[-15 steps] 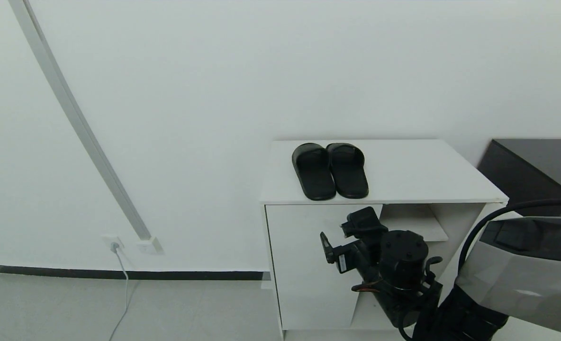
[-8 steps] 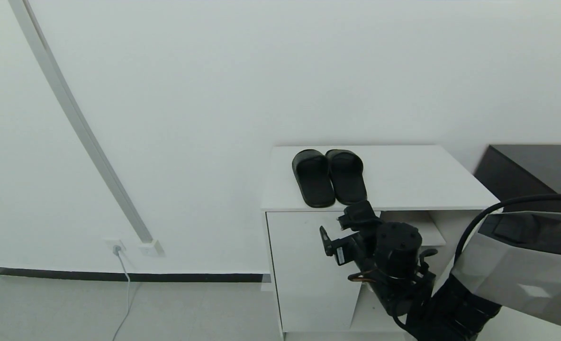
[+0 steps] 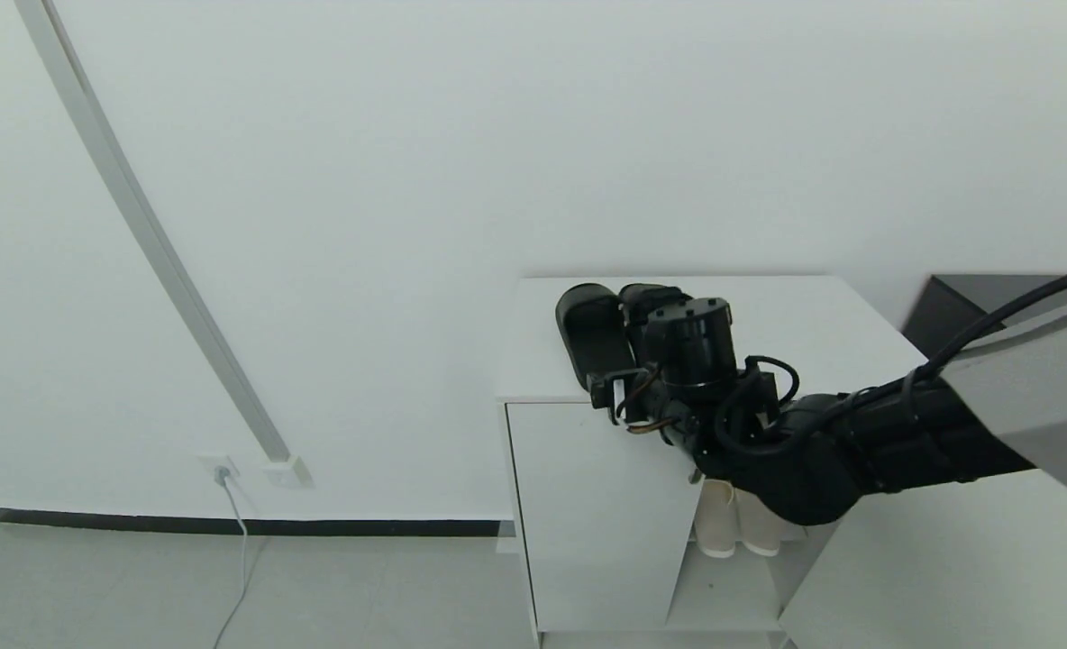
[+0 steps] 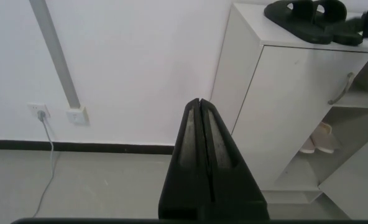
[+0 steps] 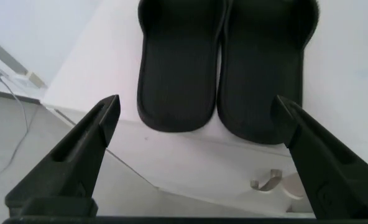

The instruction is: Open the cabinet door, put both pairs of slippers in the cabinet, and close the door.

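Twofold: holds right gripper (image 5: 196, 106) at front edge of cabinet top (image 3: 795, 333), spread wide, empty, facing black slippers (image 5: 178, 81); holds left gripper (image 4: 199, 124) pressed shut, empty.

A plain white wall (image 3: 407, 135) fills the room's backdrop, crossed by a slanting grey trunking strip (image 3: 137, 216) that ends just beside a wall socket (image 3: 218, 466). A pale cable (image 3: 238, 559) trails from the socket across a black skirting band (image 3: 227, 523) to the glossy light floor (image 3: 92, 586). A dark furniture piece (image 3: 948, 311) stands at far right.
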Available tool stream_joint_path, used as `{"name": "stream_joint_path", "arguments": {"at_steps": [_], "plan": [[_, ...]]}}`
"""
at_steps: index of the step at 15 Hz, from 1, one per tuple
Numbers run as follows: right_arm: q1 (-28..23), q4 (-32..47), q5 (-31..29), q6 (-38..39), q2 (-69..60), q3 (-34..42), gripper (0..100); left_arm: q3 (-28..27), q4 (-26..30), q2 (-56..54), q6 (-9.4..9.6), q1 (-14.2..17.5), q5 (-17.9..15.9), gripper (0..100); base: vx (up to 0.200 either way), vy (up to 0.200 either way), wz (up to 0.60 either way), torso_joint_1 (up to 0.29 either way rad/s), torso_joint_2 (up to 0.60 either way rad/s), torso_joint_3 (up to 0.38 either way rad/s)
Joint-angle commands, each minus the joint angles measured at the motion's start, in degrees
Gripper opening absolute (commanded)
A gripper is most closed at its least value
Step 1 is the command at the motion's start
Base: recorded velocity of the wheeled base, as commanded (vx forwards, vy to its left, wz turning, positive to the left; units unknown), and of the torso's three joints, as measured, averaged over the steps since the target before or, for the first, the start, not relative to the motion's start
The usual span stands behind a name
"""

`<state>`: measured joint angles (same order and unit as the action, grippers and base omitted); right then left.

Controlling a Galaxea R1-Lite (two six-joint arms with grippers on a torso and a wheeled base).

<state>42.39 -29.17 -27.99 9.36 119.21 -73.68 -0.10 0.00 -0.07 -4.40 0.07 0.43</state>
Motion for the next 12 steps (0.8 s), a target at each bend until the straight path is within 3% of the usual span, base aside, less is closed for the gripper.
{"name": "stream_joint_path", "arguments": {"at_steps": [1, 4, 12], "plan": [[-0.11, 0.26, -0.40, 0.31, -3.11, -1.55, 100, 0.01, 0.00, 0.07, 0.01, 0.01, 0.01, 0, 0.000, 0.000, 0.00, 0.000, 0.00, 0.000], [-0.02, 0.17, -0.57, 0.48, -2.41, -1.11, 100, 0.01, 0.00, 0.07, -0.08, 0.01, 0.01, 0, 0.000, 0.000, 0.00, 0.000, 0.00, 0.000], [-0.99, -7.30, -2.42, -0.31, 2.87, -0.50, 100, 0.01, 0.00, 0.07, -0.17, 0.01, 0.01, 0, 0.200, 0.000, 0.00, 0.001, 0.00, 0.002]]}}
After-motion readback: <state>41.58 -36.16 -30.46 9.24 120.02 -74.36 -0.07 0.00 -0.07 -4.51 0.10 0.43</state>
